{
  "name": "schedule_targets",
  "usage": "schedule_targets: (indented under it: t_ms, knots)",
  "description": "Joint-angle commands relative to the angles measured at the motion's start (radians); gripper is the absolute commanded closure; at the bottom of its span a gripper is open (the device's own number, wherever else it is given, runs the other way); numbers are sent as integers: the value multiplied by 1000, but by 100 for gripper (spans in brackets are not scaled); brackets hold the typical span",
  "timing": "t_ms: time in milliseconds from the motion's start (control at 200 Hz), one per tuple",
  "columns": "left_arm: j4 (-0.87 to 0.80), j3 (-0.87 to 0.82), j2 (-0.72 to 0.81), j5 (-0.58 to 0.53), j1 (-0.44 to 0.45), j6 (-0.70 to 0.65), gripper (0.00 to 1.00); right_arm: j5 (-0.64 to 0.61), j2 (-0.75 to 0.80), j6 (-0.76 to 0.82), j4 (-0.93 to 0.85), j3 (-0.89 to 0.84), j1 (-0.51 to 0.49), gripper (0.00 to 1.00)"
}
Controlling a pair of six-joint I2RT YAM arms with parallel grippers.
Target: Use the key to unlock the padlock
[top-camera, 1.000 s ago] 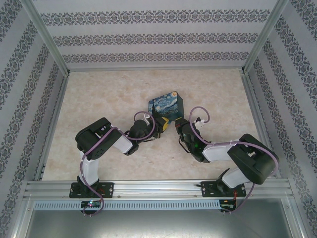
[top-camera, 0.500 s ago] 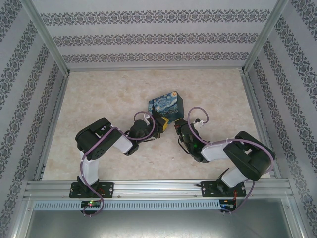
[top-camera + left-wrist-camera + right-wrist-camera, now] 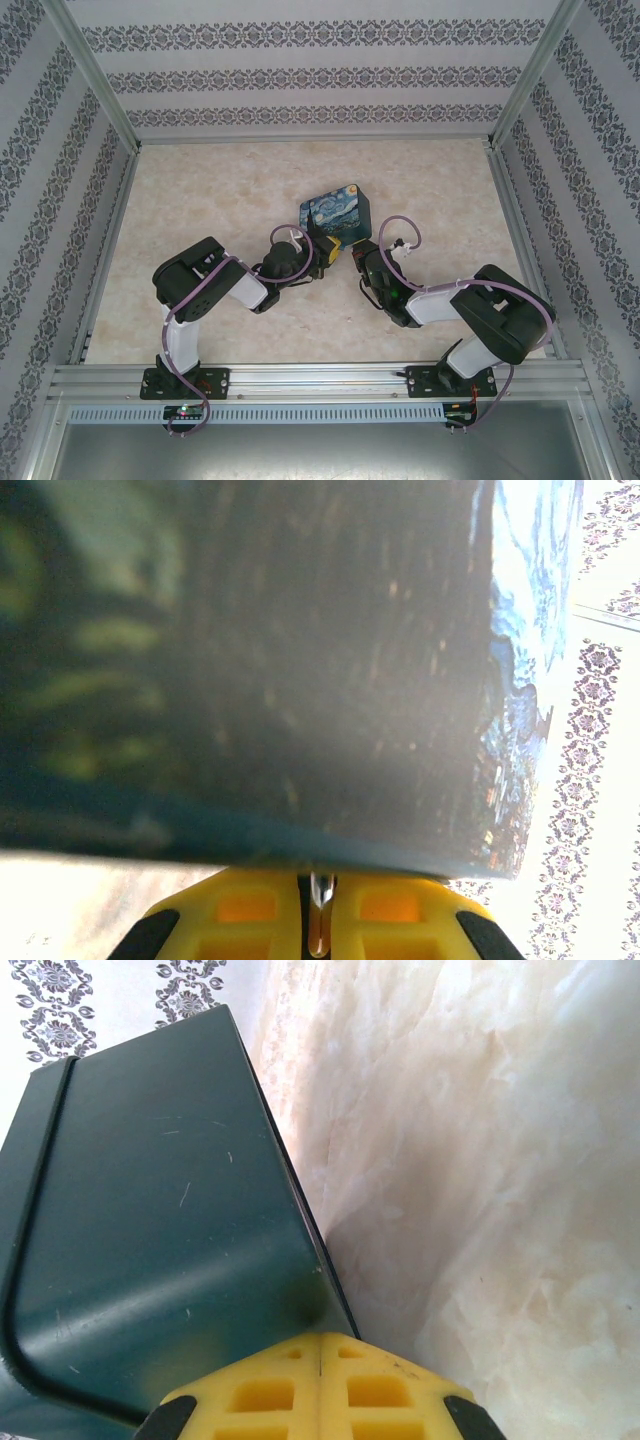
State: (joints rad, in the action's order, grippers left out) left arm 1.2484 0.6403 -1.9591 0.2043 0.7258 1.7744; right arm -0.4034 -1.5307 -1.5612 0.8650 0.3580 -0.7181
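A tin box (image 3: 338, 212) printed with a blue and yellow starry-night picture stands mid-table. My left gripper (image 3: 325, 251) presses up to its near side, and in the left wrist view the box wall (image 3: 300, 680) looms dark just ahead of the jaws. My left gripper (image 3: 320, 878) is shut on a thin metal key (image 3: 320, 920), whose tip points at the box's lower edge. My right gripper (image 3: 320, 1345) is shut with nothing in it, its yellow tips against the dark green box side (image 3: 150, 1240) near a bottom corner. The padlock is hidden.
Aluminium posts and patterned walls (image 3: 60, 150) enclose the marble-look table (image 3: 220, 190). Both arm bases sit on the front rail (image 3: 320, 380). Bare tabletop lies behind and to both sides of the box.
The right arm's elbow has shifted slightly to the left; both grippers stay pressed to the box, shut as before.
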Motion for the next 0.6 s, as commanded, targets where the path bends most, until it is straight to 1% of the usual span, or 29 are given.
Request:
schedule_targets:
  t_ms: [0,595]
  knots:
    - [36,12,-24,0,13,16,100,-12,17,18,8,19,-4,100]
    - [36,4,-27,15,12,10,100,0,21,37,-16,43,11,100]
